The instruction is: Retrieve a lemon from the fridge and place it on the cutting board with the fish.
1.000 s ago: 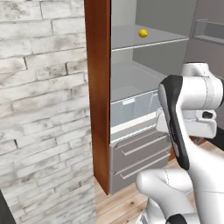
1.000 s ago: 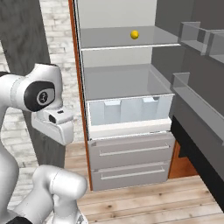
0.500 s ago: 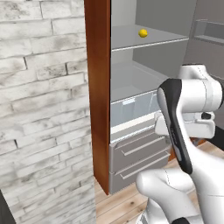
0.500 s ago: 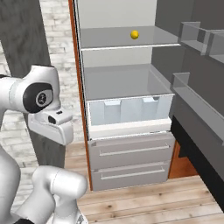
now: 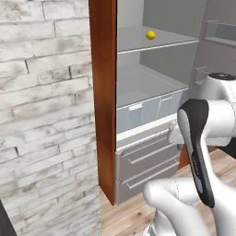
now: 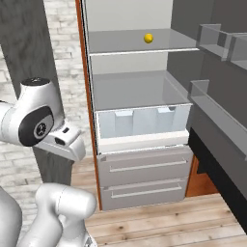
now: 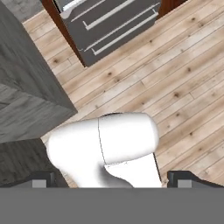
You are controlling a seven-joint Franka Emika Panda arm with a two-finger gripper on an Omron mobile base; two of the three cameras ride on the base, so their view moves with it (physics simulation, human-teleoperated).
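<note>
Lemon sits alone on the fridge upper shelf: light, firm, rolls easily; pinch its middle. Jaws spread wide, empty.

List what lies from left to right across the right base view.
Robot arm → fridge's wooden side panel → lemon on the upper shelf → open fridge door with its bins.
</note>
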